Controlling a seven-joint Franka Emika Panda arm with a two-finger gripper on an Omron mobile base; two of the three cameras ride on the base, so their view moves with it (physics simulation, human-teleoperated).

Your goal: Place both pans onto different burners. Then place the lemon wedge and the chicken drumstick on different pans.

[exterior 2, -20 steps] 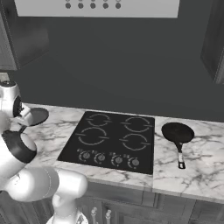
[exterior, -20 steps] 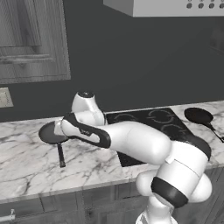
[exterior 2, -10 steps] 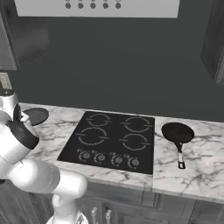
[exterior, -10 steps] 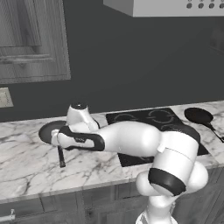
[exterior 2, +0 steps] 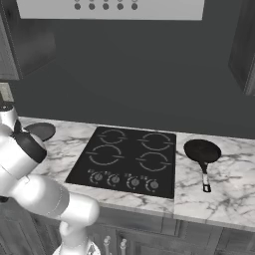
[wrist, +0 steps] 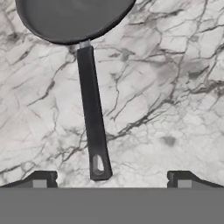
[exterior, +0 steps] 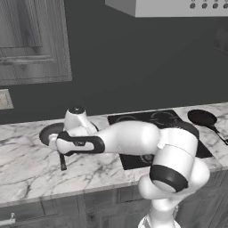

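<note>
The wider grey pan point(exterior: 48, 132) lies on the marble counter left of the cooktop point(exterior 2: 127, 158), also visible as the grey pan point(exterior 2: 41, 130) and the grey pan point(wrist: 70, 17). Its long dark handle point(wrist: 92, 118) runs toward me. My gripper point(wrist: 111, 179) hovers over the handle's end, open, with one fingertip on each side and well apart from it. The smaller black pan point(exterior 2: 201, 149) sits on the counter right of the cooktop, also seen as the black pan point(exterior: 202, 117). The burners point(exterior 2: 155, 141) are bare. The lemon wedge and the chicken drumstick are out of view.
Knobs point(exterior 2: 133, 182) line the cooktop's front. A dark wall backs the counter, with a range hood point(exterior 2: 109, 9) above. A wood cabinet point(exterior: 33, 42) hangs at the upper left. The counter's front edge point(exterior: 67, 191) runs just below the grey pan's handle.
The arm has swung left and come down over the grey pan's handle. The gripper has stayed open. Neither pan has moved.
</note>
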